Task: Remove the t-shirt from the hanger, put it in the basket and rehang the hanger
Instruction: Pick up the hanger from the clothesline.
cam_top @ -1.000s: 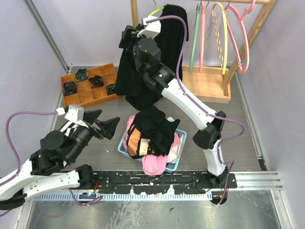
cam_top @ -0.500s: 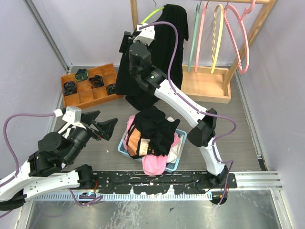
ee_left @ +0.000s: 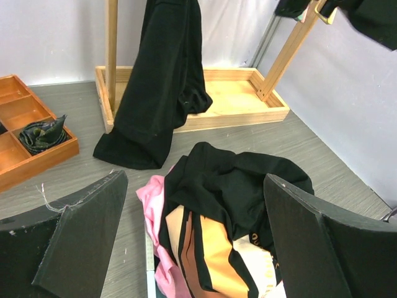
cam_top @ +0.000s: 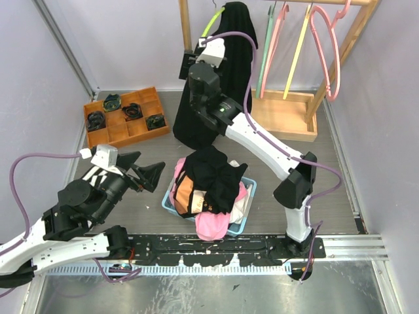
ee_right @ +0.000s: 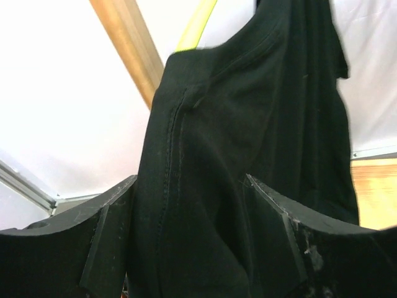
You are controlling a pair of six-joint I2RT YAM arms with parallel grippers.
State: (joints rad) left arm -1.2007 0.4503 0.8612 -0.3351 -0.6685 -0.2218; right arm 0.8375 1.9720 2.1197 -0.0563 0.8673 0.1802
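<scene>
Top external view: the black t-shirt (cam_top: 237, 59) hangs on a yellow-green hanger (cam_top: 209, 25) at the left end of the wooden rack (cam_top: 185, 26), just beside its left post. The garment's long axis runs straight down from the rack's rail. Its hem is gathered on the desk (cam_top: 131, 196) at the near-left corner of the rack's base. One arm of the hanger slopes out of the shoulder toward the left post.

Right tool (ee_right: 189, 217): raised to the rack's left end and pressed up against the shirt's upper part. In the right wrist view its two fingers stand apart, one on each side of the black cloth, with a shoulder seam running up between them. The cloth lies directly ahead of the tool and looks uncompressed. The jaws read as released around the fabric, not clamped on it.

Left tool (ee_left: 192, 230): spread wide and holding nothing. It hangs high over the desk, well apart from the rack, on the near-left side. It faces a basket (cam_top: 245, 196) heaped with clothes, which sits in front of the rack.

Finding: the right arm is much the nearer to the shirt and already lines up with it. The left arm is out of reach of the rack's rail. In my judgement the coming move needs the right tool to close on the shoulder cloth. It would then draw the cloth along the sloping hanger arm and off its end, toward the left post. The risk is dragging the hanger off the rail along with it.
</scene>
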